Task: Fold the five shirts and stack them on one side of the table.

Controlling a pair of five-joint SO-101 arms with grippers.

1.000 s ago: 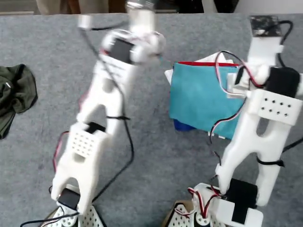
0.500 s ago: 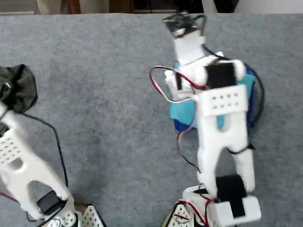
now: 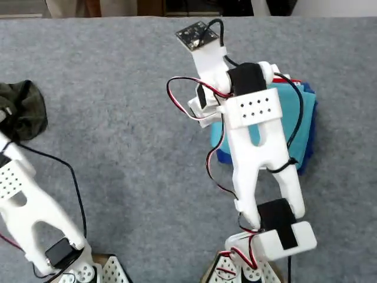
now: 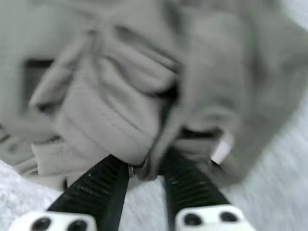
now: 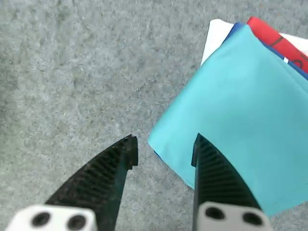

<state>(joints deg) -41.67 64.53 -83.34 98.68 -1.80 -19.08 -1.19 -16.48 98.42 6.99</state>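
Observation:
A crumpled dark green shirt lies at the table's left edge. In the left wrist view it is an olive heap, and my left gripper is shut on a fold of it at the near edge. The left arm stretches from the front left toward that shirt. A folded stack with a teal shirt on top sits right of centre, under the right arm. My right gripper hangs open above the teal shirt's corner, one finger over bare table, the other over the cloth.
Under the teal shirt lie a blue layer, a red one and a white one. Grey felt covers the table between the green shirt and the stack. Cables loop off both arms.
The left arm swung from mid-table out to the left edge and onto the green shirt. The right arm swung left, and now lies across the folded stack.

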